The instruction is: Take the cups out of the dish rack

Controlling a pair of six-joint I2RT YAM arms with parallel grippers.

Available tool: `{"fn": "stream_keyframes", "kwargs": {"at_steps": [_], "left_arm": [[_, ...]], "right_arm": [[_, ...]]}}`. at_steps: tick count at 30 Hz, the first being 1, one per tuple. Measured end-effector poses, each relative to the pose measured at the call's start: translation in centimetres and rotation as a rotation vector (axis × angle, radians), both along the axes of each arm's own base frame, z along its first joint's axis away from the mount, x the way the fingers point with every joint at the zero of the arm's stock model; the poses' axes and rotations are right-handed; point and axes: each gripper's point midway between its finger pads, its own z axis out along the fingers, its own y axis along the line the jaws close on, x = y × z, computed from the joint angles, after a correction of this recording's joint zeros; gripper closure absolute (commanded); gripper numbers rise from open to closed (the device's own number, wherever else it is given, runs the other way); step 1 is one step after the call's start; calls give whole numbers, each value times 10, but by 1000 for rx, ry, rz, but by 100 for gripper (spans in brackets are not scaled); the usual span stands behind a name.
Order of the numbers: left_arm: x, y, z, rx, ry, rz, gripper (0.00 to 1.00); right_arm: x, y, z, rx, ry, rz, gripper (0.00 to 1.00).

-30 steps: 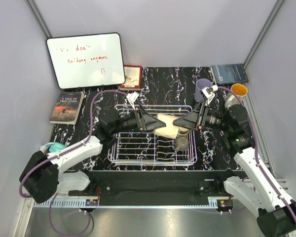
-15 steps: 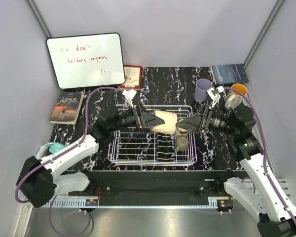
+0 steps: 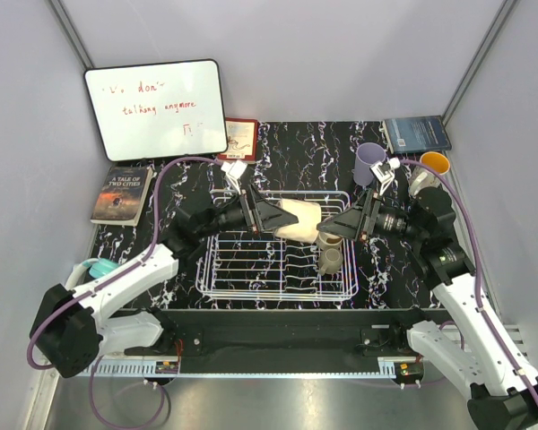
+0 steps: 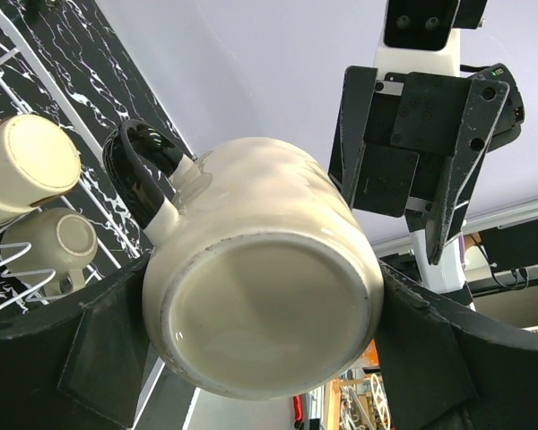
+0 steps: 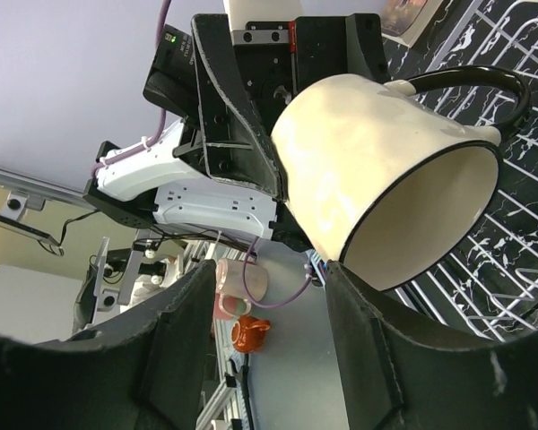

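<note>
The dish rack, mid-frame on the surface, holds two cups at its right side: a tan cup and an olive-grey cup. A lavender cup and an orange cup stand at upper right. The left hand grasps a cream mug sideways above the rack. The right hand is spread beside its mouth.

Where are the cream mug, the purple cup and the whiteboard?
cream mug [image 4: 260,300]: left wrist view, on its round bottom.
purple cup [image 3: 366,164]: top external view, on its side wall.
whiteboard [image 3: 157,107]: top external view, on its white middle.
</note>
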Motion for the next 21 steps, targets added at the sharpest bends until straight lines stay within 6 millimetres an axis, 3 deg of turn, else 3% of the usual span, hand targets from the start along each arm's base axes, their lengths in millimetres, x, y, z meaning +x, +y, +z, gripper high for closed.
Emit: {"fn": "stream_keyframes", "kwargs": {"at_steps": [5,13,21], "left_arm": [[-2,3,4,9,-6,1,100],[-9,5,27,-29,-60,-13,100],[-16,-2,26,-38,-46,-42,100]], "right_arm": [[2,-1,-3,-15,-10,-10,39],[9,0,-10,-49,-3,-14,39],[15,5,-8,-33,7,8,40]]}}
